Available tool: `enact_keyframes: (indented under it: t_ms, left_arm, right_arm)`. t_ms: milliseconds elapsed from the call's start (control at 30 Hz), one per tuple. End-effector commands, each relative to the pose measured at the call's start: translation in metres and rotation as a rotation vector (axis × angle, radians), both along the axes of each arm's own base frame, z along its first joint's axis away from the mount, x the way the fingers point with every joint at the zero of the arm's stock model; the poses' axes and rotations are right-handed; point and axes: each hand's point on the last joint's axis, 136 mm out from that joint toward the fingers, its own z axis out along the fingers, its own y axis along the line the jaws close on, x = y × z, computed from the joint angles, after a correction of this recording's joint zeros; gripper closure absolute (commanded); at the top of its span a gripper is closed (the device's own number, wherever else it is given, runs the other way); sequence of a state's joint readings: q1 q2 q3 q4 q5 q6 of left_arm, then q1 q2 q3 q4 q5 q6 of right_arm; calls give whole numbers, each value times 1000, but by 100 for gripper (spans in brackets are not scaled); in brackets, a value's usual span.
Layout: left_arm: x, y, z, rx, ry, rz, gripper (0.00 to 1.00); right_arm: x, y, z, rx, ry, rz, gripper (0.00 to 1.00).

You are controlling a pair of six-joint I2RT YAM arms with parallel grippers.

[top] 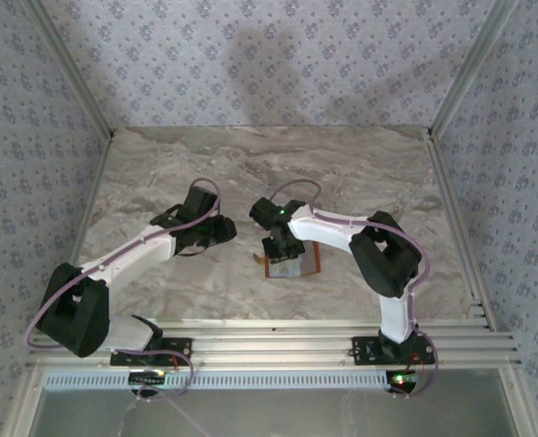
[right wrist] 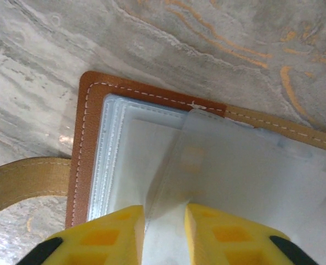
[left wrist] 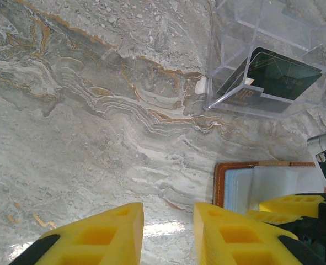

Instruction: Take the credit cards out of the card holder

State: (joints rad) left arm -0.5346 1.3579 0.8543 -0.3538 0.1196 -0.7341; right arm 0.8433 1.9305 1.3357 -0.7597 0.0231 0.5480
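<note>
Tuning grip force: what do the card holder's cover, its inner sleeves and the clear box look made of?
The card holder cover looks like orange-brown leather or imitation, matte, with pale stitching along the edge. The inner sleeves: thin clear-to-frosted flexible plastic, probably vinyl; one lies below the right gripper's parted fingers. The clear box: rigid transparent plastic, likely acrylic, glossy; a dark card shows through.

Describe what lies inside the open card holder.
Inside the card holder lie clear plastic sleeves; the right gripper is still part open over one raised sleeve. What lies beneath that milky sleeve is covered.
</note>
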Motion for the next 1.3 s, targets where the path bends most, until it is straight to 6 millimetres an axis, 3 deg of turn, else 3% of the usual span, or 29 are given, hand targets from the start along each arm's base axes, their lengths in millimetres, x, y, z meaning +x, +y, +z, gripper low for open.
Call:
enact_keyframes:
  t_ms: [0,233,433,600,800,1267]
  left_arm:
    - [3,-2,1,-13,-4,-10,70]
    - [2,-2,1,-13,-5,-10,70]
    - [2,-4,6,-19,-12,-20,70]
    - [3,-4,9,-18,-18,-23,69]
    - [4,-6,10,-20,-18,-32,69]
    - [4,-8,5,-22,-9,-38,69]
  right_arm:
    - [-7,-9,-16,-78,27,6,77]
    - [-5,-6,-7,-65,8,2,94]
    - [-5,14,7,31,8,-1,98]
    - [-5,17,26,65,-17,-7,84]
    - [-7,4,36,31,-25,-26,64]
    - [-9,-6,-2,-64,36,-45,56]
